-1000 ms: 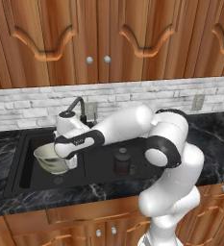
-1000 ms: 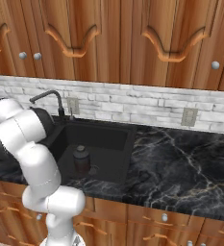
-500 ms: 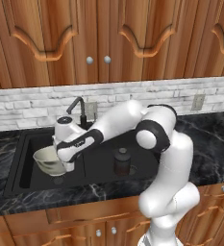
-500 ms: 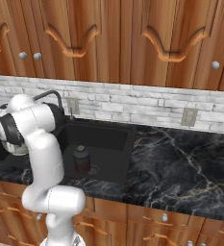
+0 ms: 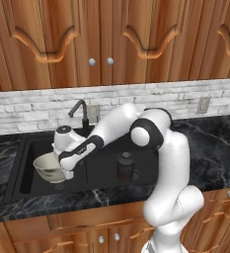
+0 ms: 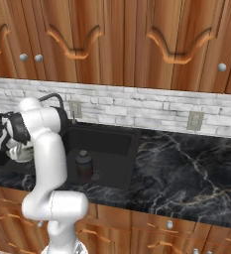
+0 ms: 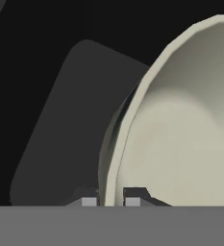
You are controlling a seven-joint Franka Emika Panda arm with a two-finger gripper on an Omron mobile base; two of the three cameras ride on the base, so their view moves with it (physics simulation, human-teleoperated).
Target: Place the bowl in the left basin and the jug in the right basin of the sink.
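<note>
While the hand (image 7: 106, 202) pinches the rim of the bowl (image 5: 48, 167) just above the left basin (image 5: 25, 170), releasing it there likely comes next.

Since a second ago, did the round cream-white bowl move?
Yes. The round cream-white bowl, pinched at its rim by the gripper, has sunk a little lower below the dark gooseneck faucet, into the left basin.

I see the black marble bench (image 5: 215, 148) carrying the sink (image 5: 18, 190), with the jug (image 5: 126, 166) standing in the right basin (image 5: 136, 158).
</note>
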